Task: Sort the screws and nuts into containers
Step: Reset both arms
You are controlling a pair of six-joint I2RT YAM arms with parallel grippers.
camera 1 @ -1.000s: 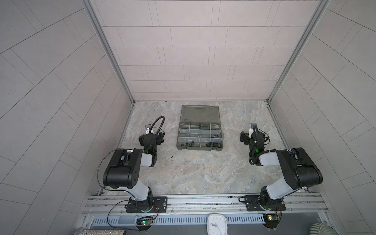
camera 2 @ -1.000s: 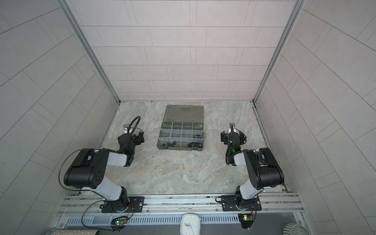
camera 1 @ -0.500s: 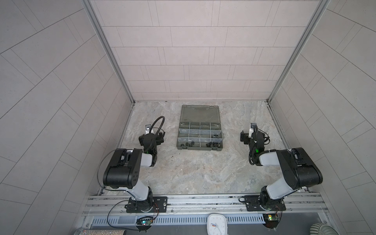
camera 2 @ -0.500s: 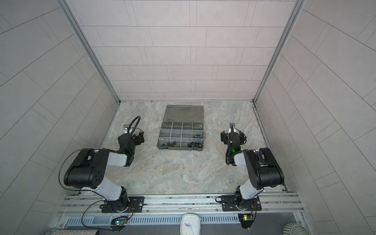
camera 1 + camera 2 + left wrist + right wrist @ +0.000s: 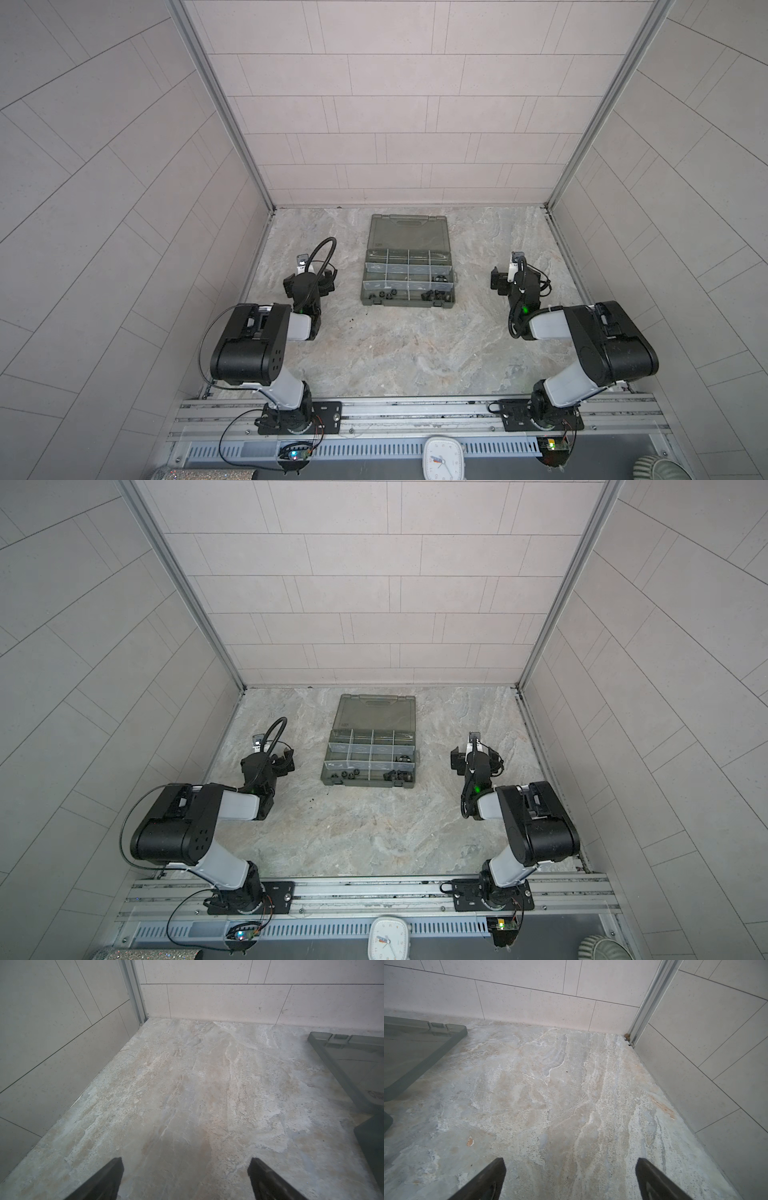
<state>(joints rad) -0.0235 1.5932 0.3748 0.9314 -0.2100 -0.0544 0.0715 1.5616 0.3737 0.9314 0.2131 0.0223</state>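
The left jaws and the right jaws both stand wide and hold nothing. In the wrist views the left fingertips and the right fingertips frame only bare bench.

The left arm sits by the bench's left edge and the right arm by its right edge, both well apart from the organiser case. The case lies open toward the far edge, midway between left and right, with its lid laid flat behind it.

Small black pieces sit in its compartments:
- one cluster at the near left
- another cluster at the near right
- a few pieces just behind the near-right cluster

They are too small here to tell screws from nuts. A dark speck lies on the bench between the left arm and the case. I cannot tell whether it is a stray piece.

The pieces are probably hard, light and slick, and apt to roll or skid away. A screw is best pinched across its head, a nut across its flats. The dividers leave little room, so the jaws would need narrowing first. The case looks light enough to slide if nudged.
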